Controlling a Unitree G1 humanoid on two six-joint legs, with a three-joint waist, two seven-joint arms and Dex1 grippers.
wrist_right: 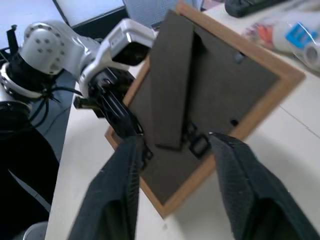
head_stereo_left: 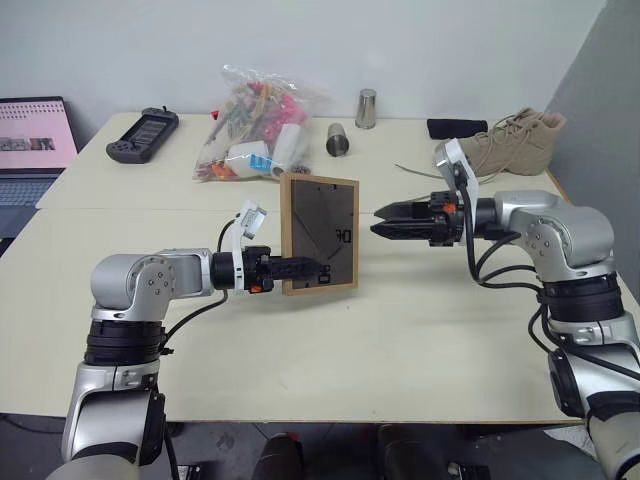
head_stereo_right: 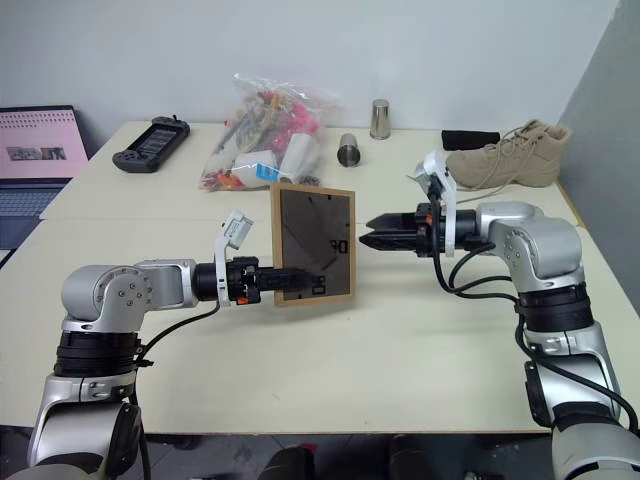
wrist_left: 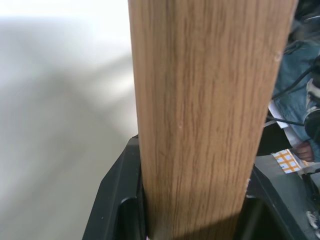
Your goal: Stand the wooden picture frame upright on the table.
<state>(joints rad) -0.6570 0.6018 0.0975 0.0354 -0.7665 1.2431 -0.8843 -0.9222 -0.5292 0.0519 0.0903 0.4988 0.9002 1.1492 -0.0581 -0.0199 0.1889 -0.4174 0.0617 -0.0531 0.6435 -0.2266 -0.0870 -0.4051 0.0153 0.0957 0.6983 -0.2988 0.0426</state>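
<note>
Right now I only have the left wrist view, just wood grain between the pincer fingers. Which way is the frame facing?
Observer: The wooden picture frame is upright in the left pincer, which grips its left edge. Its dark back faces the robot.
Operator: Where is the right pincer?
Observer: The right pincer is beside the frame's right edge, open and pointing at it, not touching.
Operator: Is the stand folded out?
Observer: The stand shows as a dark strip on the back. I cannot tell whether it is swung out.
</note>
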